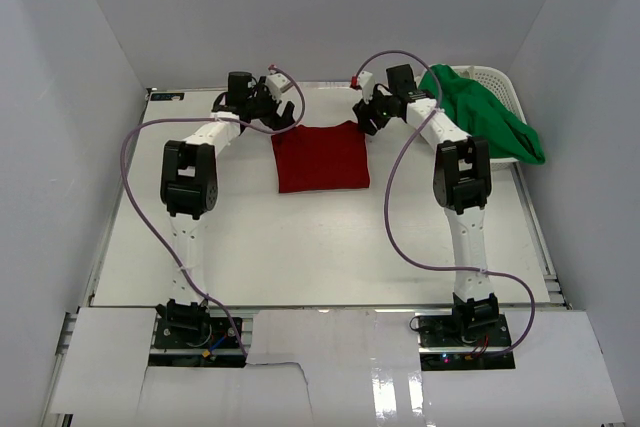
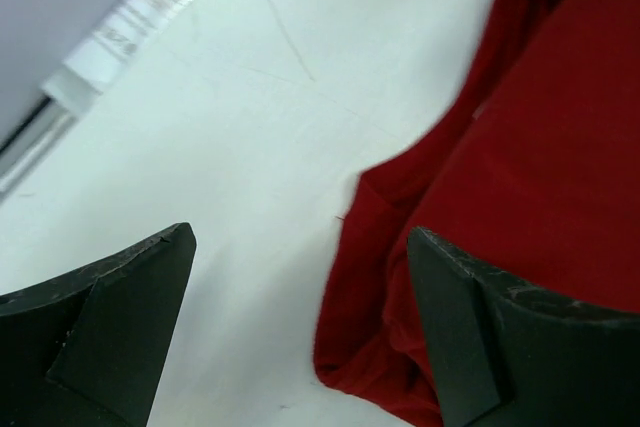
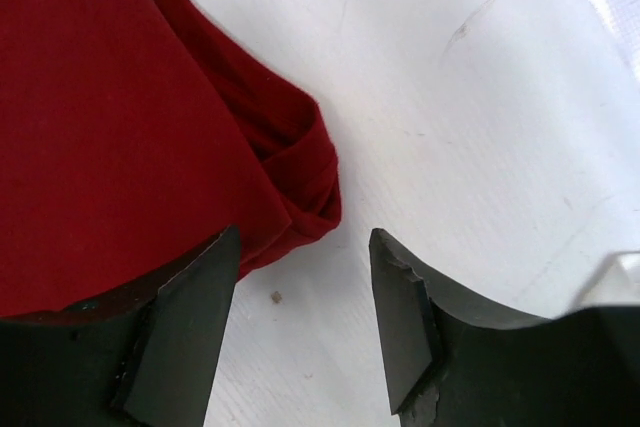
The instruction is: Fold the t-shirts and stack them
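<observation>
Two claws point(image 1: 283, 115) point(image 1: 368, 117), one red t-shirt point(image 1: 322, 157), one green t-shirt point(image 1: 480, 112)

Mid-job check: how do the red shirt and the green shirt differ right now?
The red t-shirt lies flat on the table, folded into a neat rectangle; the green t-shirt is a crumpled heap. The red one sits at the far centre between the left gripper and right gripper, both open; the green one hangs over the white basket at the far right. Both are plain cloth, and neither is held.
</observation>
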Motion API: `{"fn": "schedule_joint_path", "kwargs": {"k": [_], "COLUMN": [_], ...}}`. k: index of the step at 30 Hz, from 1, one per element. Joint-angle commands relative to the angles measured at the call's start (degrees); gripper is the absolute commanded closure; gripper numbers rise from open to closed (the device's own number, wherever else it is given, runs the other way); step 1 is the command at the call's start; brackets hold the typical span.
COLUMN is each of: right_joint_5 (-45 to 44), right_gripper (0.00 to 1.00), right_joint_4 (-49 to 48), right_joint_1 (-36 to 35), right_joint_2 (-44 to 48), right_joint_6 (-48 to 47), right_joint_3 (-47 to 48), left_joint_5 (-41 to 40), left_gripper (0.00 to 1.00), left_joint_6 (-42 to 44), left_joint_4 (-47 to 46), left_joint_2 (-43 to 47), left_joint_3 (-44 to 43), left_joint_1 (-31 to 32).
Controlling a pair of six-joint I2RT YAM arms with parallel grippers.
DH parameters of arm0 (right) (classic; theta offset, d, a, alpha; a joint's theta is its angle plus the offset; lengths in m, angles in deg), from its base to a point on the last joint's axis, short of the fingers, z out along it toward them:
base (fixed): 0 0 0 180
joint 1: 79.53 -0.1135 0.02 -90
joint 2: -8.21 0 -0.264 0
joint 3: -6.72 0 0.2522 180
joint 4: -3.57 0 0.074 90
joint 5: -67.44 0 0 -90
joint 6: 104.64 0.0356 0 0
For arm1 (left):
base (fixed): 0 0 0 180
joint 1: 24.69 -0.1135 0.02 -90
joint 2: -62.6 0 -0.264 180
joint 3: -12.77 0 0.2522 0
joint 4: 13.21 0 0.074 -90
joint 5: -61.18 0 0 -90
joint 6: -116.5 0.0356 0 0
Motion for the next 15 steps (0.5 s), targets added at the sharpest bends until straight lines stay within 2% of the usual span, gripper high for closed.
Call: {"fn": "schedule_joint_path", "kwargs": {"k": [1, 6, 8, 10, 11, 12, 13, 14, 15], "right_joint_5": [-1.76, -3.87, -2.74, -0.99, 0.33, 3.3, 4.2, 4.64, 5.52], "right_gripper": [0.39, 0.39, 0.39, 0.33, 0.33, 0.35, 0.46, 0.51, 0.56], "right_joint_4": [-4.13, -5.28, -5.89, -6.33, -6.6, -6.69, -6.95, -7.3, -7.48], "right_joint_1": [0.21, 0.21, 0.21, 0.21, 0.21, 0.21, 0.21, 0.21, 0.21], "right_joint_2": [5.76, 7.42, 8.3, 9.01, 9.36, 9.8, 9.98, 9.98, 9.8], "right_joint_6": [0.9, 2.48, 4.75, 7.83, 11.59, 13.54, 16.26, 19.68, 26.41], "right_joint_3": [0.05, -0.47, -1.0, -1.0, -0.83, -0.65, -0.48, -0.13, 0.49], "left_joint_5": [-7.76, -22.15, -22.55, -20.53, -19.3, -18.16, -16.5, -14.91, -13.33], "left_gripper": [0.02, 0.02, 0.02, 0.02, 0.04, 0.07, 0.09, 0.09, 0.03], "left_joint_6": [-2.22, -4.5, -5.64, -7.57, -8.89, -12.3, -14.94, -17.49, -19.78], "left_joint_4": [-2.87, -2.96, -2.43, -1.9, -1.9, -1.99, -3.38, -3.92, -3.92], "left_joint_2": [6.39, 7.97, 8.76, 10.34, 11.05, 11.92, 13.41, 14.12, 14.74], "left_joint_3": [-1.28, -1.28, -0.93, -0.14, 0.47, 2.22, 3.36, 4.33, 5.21], "left_joint_1": [-0.16, -0.16, -0.24, -0.33, -0.25, -0.42, -0.33, -0.42, -0.51]}}
